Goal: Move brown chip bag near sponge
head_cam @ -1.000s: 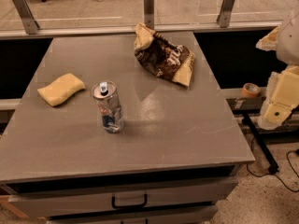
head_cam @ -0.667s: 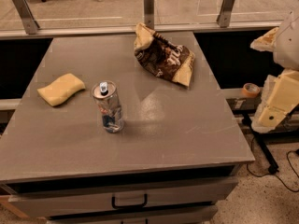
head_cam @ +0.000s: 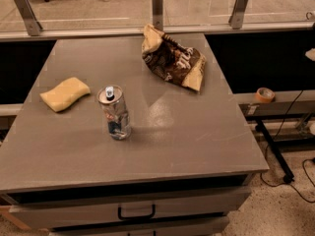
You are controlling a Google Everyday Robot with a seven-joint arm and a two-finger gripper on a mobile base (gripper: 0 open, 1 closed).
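The brown chip bag lies crumpled on the far right part of the grey table, with tan edges and white lettering. The pale yellow sponge lies flat near the table's left edge, well apart from the bag. My gripper is mostly out of view. Only its pale fingertips show at the right edge of the camera view.
A silver drink can stands upright between the sponge and the table's middle. A tape roll sits on a ledge to the right of the table. A glass barrier with metal posts runs behind the table. Cables lie on the floor at right.
The pale arm parts at the right side have moved out to the right, almost leaving the view. The bag, sponge and can have not moved.
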